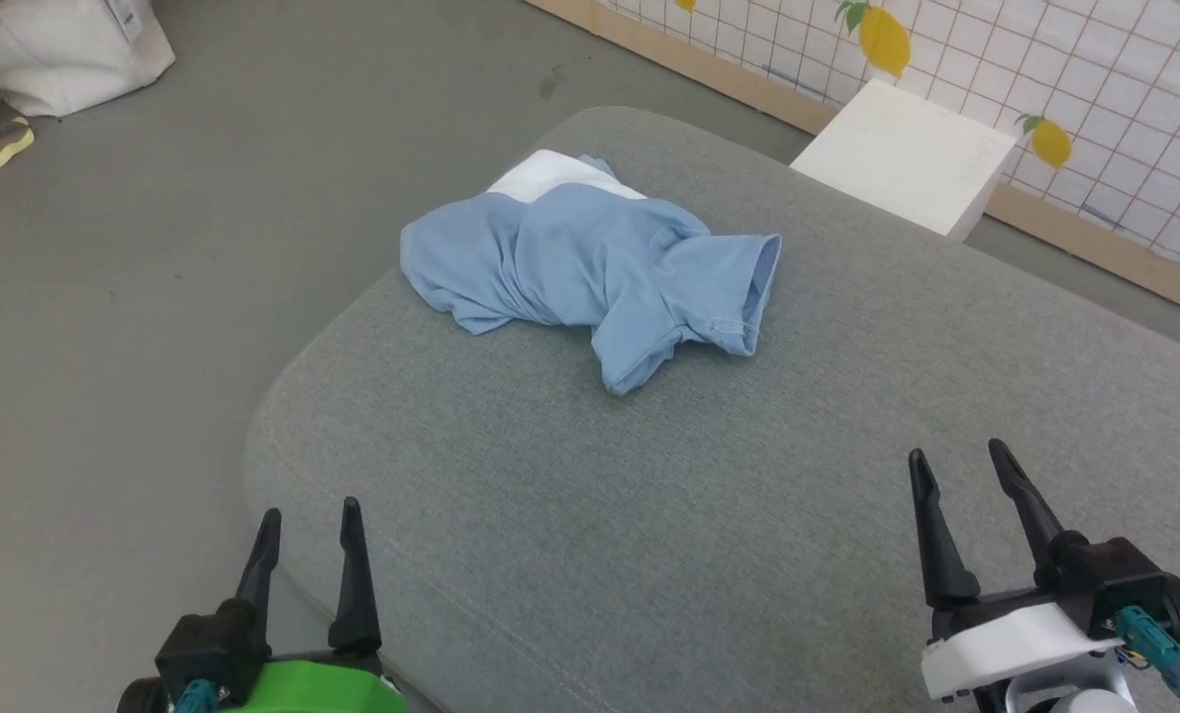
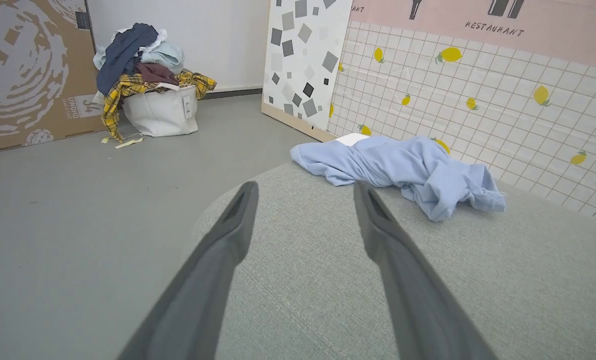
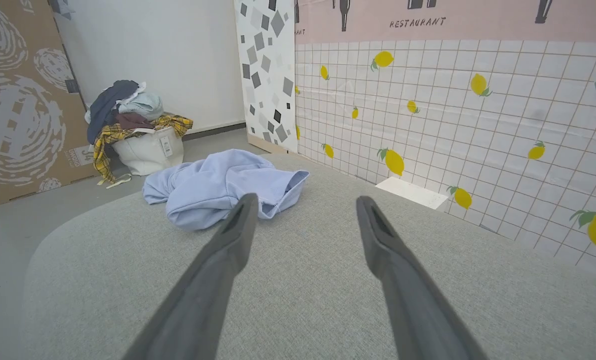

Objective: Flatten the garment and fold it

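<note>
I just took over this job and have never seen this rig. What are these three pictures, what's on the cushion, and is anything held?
It is a two-armed robot. The head view looks down from its head: the left gripper at lower left, the right gripper at lower right. Each of the other two pictures looks along one gripper's own dark fingers from its wrist. On the grey cushion lies the shirt, light blue with a white panel, crumpled, not yet flattened. Both grippers are open, hold nothing, and are well short of the shirt.

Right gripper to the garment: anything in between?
Nothing. In the head view, only bare grey cushion separates the open right gripper from the crumpled garment. Right wrist view agrees.
</note>
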Robot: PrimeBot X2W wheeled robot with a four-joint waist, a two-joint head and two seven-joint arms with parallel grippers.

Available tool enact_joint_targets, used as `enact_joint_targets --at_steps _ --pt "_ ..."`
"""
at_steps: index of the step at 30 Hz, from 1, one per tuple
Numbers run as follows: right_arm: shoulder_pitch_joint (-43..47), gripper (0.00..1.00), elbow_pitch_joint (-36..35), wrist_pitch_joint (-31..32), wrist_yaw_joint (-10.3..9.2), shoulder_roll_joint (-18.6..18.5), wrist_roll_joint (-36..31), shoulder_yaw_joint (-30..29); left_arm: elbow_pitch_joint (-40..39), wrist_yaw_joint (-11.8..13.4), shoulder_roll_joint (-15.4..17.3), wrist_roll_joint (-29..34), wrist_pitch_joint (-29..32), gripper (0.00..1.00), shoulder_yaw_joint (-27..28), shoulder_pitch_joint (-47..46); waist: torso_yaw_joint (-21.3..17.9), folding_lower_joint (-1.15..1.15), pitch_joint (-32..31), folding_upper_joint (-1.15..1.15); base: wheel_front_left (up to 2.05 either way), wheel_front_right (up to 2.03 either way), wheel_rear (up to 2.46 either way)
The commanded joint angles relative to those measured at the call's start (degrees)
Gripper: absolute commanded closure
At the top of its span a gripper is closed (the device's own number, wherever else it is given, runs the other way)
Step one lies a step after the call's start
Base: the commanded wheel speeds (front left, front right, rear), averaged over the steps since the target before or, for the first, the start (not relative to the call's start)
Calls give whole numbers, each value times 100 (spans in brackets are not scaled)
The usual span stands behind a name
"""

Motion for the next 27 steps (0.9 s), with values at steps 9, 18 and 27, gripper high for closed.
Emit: enact_joint_targets --at_steps 9,18,27 --pt "64 0 46 -35 -10 3 -46 23 22 -4 -32 -6 -45 0 0 95 -29 0 -52 0 0 0 0" --pt "-10 0 -58 -35 -10 3 -141 5 -516 -356 50 -185 -2 0 -82 -673 -159 0 176 0 0 0 0" --pt "-381 0 -334 -35 -10 3 -527 -100 -720 -673 840 -331 1171 0 -38 -2953 -449 0 963 0 0 0 0"
